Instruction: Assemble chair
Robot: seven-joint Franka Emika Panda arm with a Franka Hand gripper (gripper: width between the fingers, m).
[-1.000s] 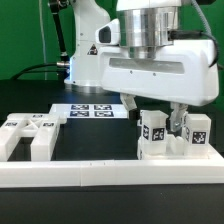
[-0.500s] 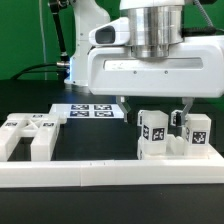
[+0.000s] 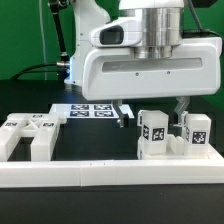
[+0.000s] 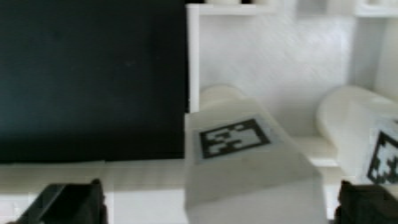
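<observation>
Two blocky white chair parts with black-and-white tags stand side by side at the exterior view's right: one (image 3: 152, 136) nearer the middle, the other (image 3: 196, 135) further right. My gripper (image 3: 153, 113) hangs open just above the first one, a finger (image 3: 124, 113) on either side and its top between them. In the wrist view that tagged part (image 4: 237, 150) lies ahead of the gripper (image 4: 217, 208), between the dark fingertips (image 4: 68, 204); the second part (image 4: 366, 135) is beside it and a flat white chair piece (image 4: 267, 45) lies beyond. More white chair parts (image 3: 30, 135) sit at the exterior view's left.
The marker board (image 3: 88, 110) lies flat on the black table behind the parts. A long white border rail (image 3: 110, 176) runs across the front. The arm's white base (image 3: 90, 45) stands at the back.
The gripper has turned in place, and its open fingers now straddle the nearer tagged part from above. The parts have not moved.
</observation>
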